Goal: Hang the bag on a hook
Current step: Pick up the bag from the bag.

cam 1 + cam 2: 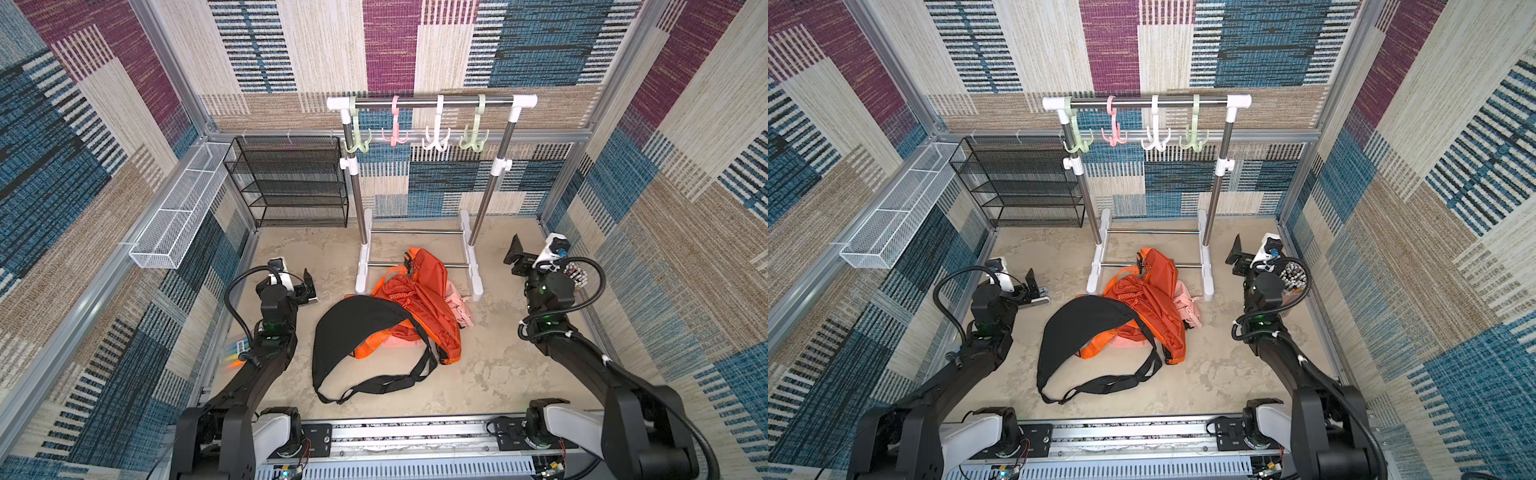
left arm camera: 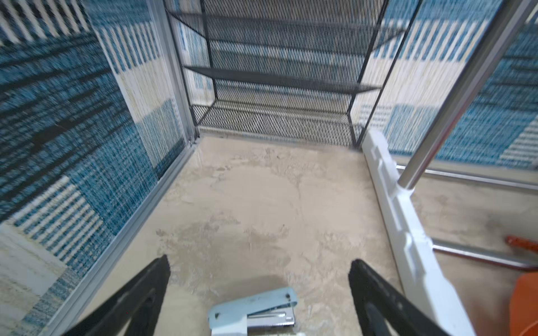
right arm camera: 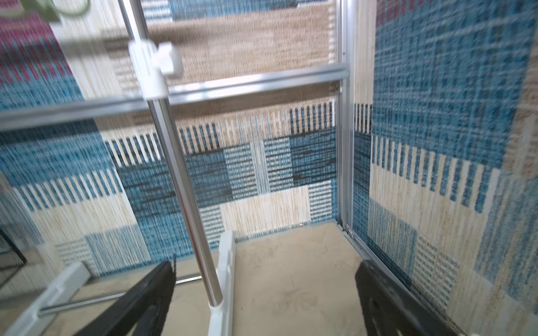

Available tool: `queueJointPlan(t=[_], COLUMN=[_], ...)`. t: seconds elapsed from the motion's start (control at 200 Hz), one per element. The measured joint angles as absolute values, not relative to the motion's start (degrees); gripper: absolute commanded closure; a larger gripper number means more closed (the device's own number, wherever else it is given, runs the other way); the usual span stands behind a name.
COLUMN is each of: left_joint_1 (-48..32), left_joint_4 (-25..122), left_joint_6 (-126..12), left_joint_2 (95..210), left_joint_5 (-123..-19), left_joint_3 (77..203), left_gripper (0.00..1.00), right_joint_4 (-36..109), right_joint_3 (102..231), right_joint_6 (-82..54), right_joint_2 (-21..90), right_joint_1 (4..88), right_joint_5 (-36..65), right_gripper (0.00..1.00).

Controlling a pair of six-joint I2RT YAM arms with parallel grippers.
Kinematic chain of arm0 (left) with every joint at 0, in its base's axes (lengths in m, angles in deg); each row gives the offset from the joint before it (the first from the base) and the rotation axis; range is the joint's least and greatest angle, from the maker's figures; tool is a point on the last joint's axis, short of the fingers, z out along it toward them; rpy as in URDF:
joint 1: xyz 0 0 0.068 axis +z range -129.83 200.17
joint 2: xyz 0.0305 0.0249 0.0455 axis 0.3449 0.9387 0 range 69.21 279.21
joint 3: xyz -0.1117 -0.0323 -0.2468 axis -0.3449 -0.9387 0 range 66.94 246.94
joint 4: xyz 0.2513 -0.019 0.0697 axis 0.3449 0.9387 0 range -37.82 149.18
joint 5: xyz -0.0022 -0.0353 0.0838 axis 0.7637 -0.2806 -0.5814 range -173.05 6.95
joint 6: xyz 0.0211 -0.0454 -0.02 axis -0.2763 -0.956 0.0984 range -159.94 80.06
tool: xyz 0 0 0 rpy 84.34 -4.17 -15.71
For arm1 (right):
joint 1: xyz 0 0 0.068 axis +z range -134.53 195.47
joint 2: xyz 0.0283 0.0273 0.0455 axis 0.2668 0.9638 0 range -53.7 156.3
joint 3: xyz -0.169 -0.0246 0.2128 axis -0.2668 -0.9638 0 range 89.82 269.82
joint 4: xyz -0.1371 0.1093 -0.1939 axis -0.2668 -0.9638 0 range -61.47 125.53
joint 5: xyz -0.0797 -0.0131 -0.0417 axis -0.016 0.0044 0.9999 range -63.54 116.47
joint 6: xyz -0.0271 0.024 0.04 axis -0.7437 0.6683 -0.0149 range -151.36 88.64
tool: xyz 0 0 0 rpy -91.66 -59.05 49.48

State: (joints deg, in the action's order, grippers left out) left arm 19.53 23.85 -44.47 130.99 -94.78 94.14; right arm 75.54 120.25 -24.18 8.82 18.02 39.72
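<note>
In a top view, the black bag [image 1: 357,328] lies limp mid-floor, hooks [image 1: 394,139] at 12 o'clock; likely soft, light, best taken by its strap [image 1: 386,380]. Left wrist: left gripper [image 2: 259,267] spread, empty. Right wrist: right gripper [image 3: 266,267] spread, empty

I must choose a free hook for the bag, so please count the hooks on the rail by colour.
Green hooks: 2
Pink hook: 1
White hook: 1
Total: 4
</note>
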Motion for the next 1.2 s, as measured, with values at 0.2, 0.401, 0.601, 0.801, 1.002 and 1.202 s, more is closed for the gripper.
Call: queueJointPlan(t=[0.2,0.401,0.601,0.801,1.002,1.202], left_joint_1=[19.6,19.7,19.7,19.8,19.8,19.8], left_joint_4=[35.0,39.9,41.7,43.1,43.4,43.7], left_joint_6=[-49.0,-50.7,-52.6,-53.4,-53.6,-54.4], left_joint_2=[125.3,123.9,123.8,123.1,122.8,122.0], left_joint_5=[-94.2,-91.0,-88.7,-88.7,-88.7,-88.7], left_joint_3=[100.2,102.3,102.8,102.8,102.8,102.8], left_gripper=[0.08,0.11,0.1,0.09,0.09,0.09], right_joint_4=[54.3,34.4,23.2,21.0,21.2,26.0], right_joint_3=[123.2,127.7,125.8,124.4,121.7,120.9], right_joint_6=[-20.7,-17.6,-11.0,-4.1,0.4,2.6], right_joint_2=[-3.0,-7.3,-6.2,2.5,8.6,19.5], right_joint_1=[18.9,32.2,52.9,67.4,68.7,68.8], right_joint_5=[24.2,14.0,17.1,22.8,27.8,29.2], right_gripper=[0.25,0.34,0.37,0.39,0.4,0.44])
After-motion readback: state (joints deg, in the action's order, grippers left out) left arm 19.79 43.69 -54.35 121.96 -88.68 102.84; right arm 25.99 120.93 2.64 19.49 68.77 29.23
